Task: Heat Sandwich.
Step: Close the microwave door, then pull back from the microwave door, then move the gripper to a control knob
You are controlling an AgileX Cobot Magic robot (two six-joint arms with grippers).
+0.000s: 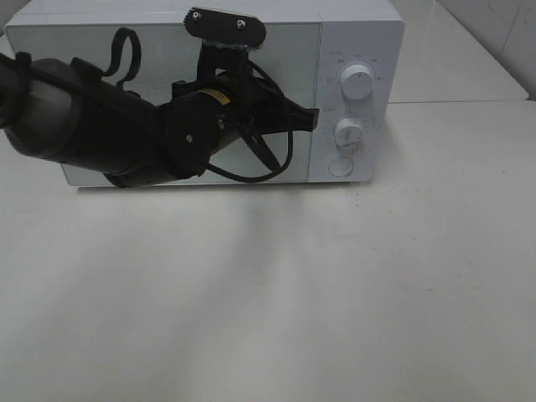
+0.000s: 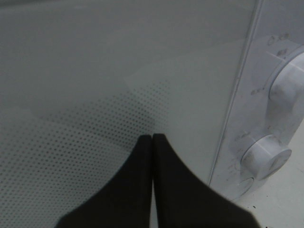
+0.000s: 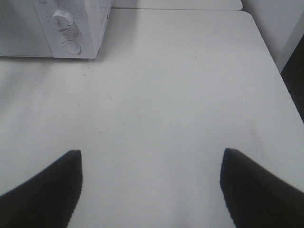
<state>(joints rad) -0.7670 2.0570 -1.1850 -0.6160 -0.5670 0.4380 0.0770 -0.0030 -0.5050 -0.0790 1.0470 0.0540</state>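
Left end effector (image 2: 152,138) closed together by microwave door (image 2: 95,71) | right end effector (image 3: 152,153) apart over table (image 3: 166,95), wrist view only

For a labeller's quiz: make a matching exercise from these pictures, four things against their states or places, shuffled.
Things:
1. left pincer
2. right pincer
3. microwave door
4. round button

States or places:
A. open, over the table
B. closed, with a dotted window
C. shut, at the door's right edge
D. below both dials

Pairs: 1-C, 2-A, 3-B, 4-D.
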